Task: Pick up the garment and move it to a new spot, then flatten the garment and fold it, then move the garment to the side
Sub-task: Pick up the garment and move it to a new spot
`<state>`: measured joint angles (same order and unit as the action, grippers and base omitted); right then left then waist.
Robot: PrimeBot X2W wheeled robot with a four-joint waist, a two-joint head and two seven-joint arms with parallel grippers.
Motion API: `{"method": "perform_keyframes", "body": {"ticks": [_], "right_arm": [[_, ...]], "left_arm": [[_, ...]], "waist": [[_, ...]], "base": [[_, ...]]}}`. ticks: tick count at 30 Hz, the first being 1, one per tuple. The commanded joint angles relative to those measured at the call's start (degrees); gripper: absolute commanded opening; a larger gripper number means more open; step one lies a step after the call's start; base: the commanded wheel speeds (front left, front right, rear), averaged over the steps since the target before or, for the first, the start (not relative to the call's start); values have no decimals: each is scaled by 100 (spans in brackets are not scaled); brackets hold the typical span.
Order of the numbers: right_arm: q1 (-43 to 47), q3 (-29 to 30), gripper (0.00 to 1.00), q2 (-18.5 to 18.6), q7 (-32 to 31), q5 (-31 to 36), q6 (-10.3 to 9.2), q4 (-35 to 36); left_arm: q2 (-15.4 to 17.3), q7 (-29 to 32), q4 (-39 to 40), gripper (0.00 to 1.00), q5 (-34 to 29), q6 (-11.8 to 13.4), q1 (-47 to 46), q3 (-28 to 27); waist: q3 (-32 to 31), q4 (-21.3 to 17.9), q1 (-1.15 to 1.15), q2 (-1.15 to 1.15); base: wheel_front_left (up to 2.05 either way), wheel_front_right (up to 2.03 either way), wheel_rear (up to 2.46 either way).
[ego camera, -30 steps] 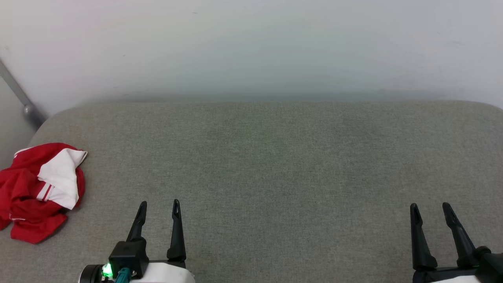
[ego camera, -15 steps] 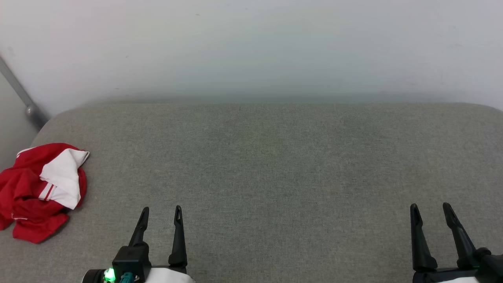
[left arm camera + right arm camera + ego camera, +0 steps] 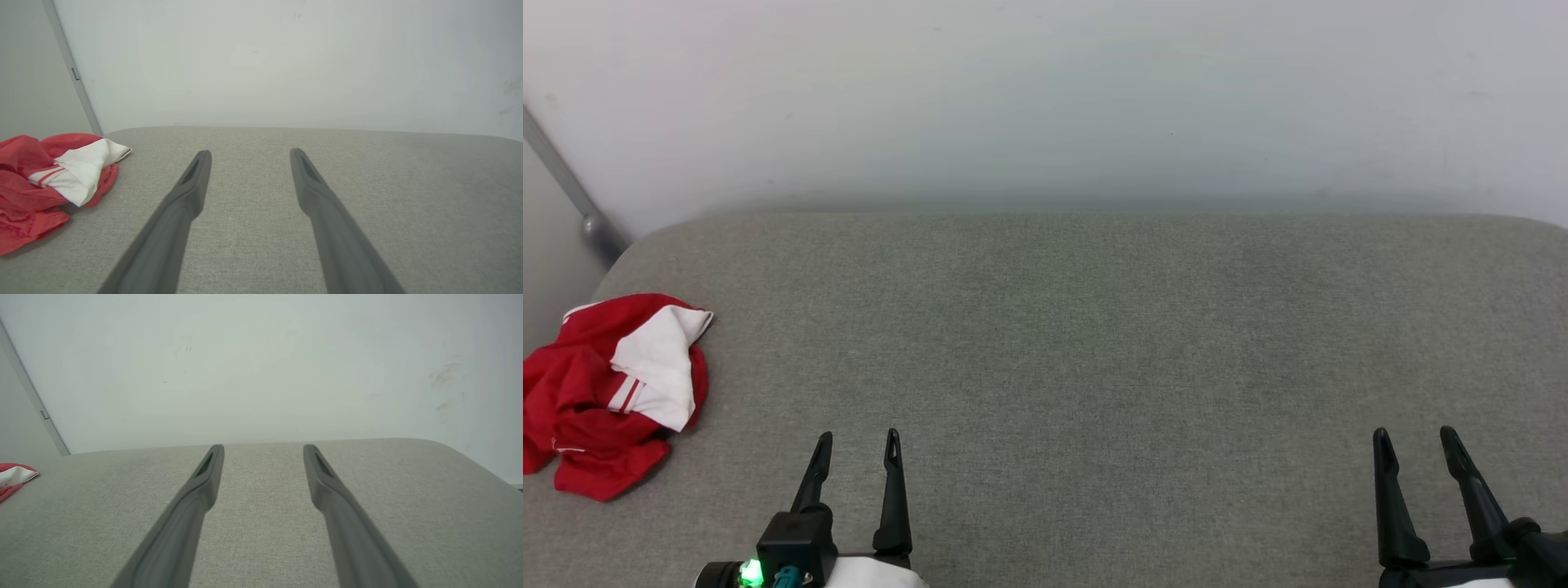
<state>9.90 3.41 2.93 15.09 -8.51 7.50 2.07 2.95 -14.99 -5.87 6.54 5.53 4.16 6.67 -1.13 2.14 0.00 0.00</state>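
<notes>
Garment point(image 3: 580, 425): one crumpled heap on one cushion point(image 3: 1094, 343)

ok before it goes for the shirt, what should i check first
1. left gripper open and empty: ok
2. right gripper open and empty: ok
3. garment lying on the grey surface, on the left gripper's side: ok
4. garment flat: not ok, it is crumpled
5. whole garment inside the head view: not ok, the left edge cuts it
6. printed side up: cannot tell
</notes>
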Motion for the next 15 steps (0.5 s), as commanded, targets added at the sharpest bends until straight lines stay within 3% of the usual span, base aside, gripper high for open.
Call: {"method": "perform_keyframes", "body": {"ticks": [1, 15], "right_arm": [[82, 2, 100, -9, 12, -23, -2, -2], [175, -27, 100, -10, 12, -17, -2, 3]], "left_arm": [[-9, -31, -1, 100, -21, 9, -16, -20], [-9, -30, 16, 100, -116, 69, -68, -169]], "waist": [[0, 27, 0, 0], [-8, 720, 0, 0]], "base": [[0, 0, 0], [0, 0, 0]]}}
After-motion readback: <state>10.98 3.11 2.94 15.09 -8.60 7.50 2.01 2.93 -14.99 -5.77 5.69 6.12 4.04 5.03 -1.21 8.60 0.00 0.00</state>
